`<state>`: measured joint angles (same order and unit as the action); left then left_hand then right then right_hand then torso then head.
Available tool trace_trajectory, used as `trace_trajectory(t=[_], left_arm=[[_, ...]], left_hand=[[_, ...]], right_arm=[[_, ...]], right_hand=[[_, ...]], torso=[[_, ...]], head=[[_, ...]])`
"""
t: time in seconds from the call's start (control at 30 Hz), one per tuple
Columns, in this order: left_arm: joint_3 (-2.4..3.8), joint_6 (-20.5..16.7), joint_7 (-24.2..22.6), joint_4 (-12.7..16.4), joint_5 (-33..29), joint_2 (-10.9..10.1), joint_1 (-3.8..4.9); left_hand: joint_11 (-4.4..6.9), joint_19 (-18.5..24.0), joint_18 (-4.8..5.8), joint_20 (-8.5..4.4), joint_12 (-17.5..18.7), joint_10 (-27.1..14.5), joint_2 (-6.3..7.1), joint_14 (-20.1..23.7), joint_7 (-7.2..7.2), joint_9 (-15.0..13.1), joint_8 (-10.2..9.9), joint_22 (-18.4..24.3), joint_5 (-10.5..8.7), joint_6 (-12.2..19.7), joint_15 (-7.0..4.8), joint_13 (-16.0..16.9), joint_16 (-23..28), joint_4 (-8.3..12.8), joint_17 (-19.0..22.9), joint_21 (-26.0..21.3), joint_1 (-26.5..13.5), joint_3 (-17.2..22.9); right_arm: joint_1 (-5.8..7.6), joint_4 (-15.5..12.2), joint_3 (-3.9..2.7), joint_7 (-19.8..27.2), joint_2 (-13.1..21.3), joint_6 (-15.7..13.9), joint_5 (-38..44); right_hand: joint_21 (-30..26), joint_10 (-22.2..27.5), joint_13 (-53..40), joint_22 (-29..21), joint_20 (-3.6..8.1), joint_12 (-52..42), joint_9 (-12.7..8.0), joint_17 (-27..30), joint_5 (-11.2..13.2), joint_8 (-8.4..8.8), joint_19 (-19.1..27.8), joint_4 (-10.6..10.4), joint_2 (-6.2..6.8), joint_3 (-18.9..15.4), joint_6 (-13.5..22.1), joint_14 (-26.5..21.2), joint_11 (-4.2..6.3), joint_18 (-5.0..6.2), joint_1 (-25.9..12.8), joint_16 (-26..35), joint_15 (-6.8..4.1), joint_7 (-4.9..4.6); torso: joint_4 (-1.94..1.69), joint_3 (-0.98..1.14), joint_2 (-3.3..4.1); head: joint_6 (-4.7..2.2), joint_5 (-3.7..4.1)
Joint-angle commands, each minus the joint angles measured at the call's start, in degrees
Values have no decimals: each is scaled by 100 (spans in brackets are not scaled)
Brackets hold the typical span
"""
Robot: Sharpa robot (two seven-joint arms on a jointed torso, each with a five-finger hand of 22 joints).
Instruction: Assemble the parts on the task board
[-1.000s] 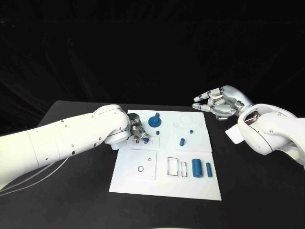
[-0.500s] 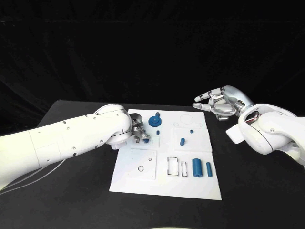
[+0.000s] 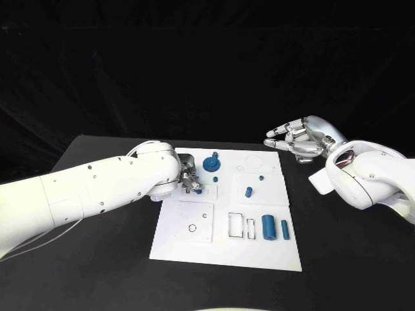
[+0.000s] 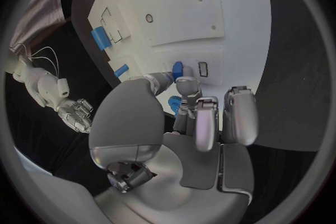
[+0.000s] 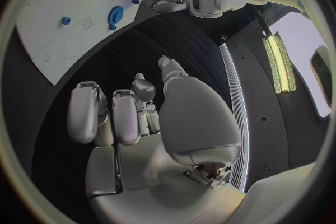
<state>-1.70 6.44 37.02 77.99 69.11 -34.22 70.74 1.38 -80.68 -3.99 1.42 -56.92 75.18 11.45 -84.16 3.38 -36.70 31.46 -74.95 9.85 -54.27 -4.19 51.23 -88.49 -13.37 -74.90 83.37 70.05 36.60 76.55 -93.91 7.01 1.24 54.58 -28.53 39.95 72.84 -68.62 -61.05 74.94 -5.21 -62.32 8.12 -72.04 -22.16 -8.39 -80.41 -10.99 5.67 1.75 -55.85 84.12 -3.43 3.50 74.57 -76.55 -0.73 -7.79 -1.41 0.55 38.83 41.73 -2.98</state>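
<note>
task board (image 3: 224,249): 1 | blue parts (image 3: 267,227): 8+ (some tiny) | robot hands (image 3: 299,141): 2

**Bright board against a black surround, fisheye bending at both wrists**

You are looking at a scene where light is falling from above onto the task board (image 3: 224,249), which is reading bright and even, while the table (image 3: 105,272) and the backdrop behind it are staying almost fully black. The white arms are catching the light strongly, close to washing out on their upper curves. The left hand (image 3: 189,179) is casting a small dark shadow onto the board beside it. In the right wrist view a lit strip lamp (image 5: 277,55) is glowing with mild glare. Both wrist views are bending straight edges near the rim, and the near palms are looking soft.
</note>
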Motion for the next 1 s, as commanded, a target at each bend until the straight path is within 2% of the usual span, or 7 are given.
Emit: trace_trajectory(t=[0.03, 0.47, 0.6, 0.77, 1.0], left_arm=[[-7, 182, 32, 1, 201, -7, -13], [-7, 119, 33, 23, 173, 17, -18], [-7, -29, 20, 24, 54, 10, -20], [-7, -202, 4, 63, -51, -20, -25], [0, -658, -34, 207, -294, -132, -39]], left_hand=[[9, -57, 75, -1, -36, 51, -14, -530, -46, -29, 27, -31, 11, -19, -44, 10, -19, 1059, -1336, 35, -33, 1009], [56, -94, 86, -18, -56, 91, 24, -531, -106, -103, 144, -86, 7, -2, -77, -66, -20, 1044, -1337, 59, -177, 966], [61, -97, 87, -25, -68, 98, -13, -531, -105, -116, 167, -89, 15, 4, -85, -72, -20, 1081, -1338, 60, -139, 1007], [63, -103, 89, -27, -57, 102, -11, -532, -107, -123, 183, -99, 15, -5, -86, -96, -21, 1097, -1339, 65, -133, 1015], [70, -114, 92, -32, -76, 129, -22, -533, -111, -136, 214, -116, 20, -23, -91, -100, -23, 1136, -1342, 72, -112, 1056]], right_arm=[[-4, -7, 0, 6, 0, 87, 69], [-4, -15, 0, 15, 2, 86, 82], [-4, -16, 0, 18, 4, 82, 82], [-4, -17, 0, 20, 9, 76, 82], [-4, -13, 0, 32, 9, 65, 82]], right_hand=[[-41, 37, 8, 461, 0, 22, -6, 6, -24, -25, 37, -8, -18, -28, -9, 142, 18, 69, -61, 39, -25, -25], [-43, 37, 6, 460, 0, 19, -5, 7, -29, -28, 37, -17, -24, -35, -9, 141, 17, 69, -69, 42, -25, -25], [-45, 39, 8, 460, 0, 19, -5, 8, -34, -31, 36, -25, -28, -42, -10, 140, 17, 69, -77, 45, -24, -25], [-45, 39, 8, 460, 0, 19, -5, 8, -34, -31, 36, -25, -28, -42, -10, 140, 17, 69, -77, 45, -24, -25], [-49, 36, 5, 458, -1, 14, -5, 10, -38, -34, 37, -33, -33, -48, -10, 140, 17, 69, -85, 47, -24, -25]], torso=[[1, 3, -1], [0, 0, -1], [5, 5, -3], [4, -2, 2], [1, 0, 1]], head=[[-5, -3], [-27, -5], [-25, -6], [-29, 2], [-37, -7]])
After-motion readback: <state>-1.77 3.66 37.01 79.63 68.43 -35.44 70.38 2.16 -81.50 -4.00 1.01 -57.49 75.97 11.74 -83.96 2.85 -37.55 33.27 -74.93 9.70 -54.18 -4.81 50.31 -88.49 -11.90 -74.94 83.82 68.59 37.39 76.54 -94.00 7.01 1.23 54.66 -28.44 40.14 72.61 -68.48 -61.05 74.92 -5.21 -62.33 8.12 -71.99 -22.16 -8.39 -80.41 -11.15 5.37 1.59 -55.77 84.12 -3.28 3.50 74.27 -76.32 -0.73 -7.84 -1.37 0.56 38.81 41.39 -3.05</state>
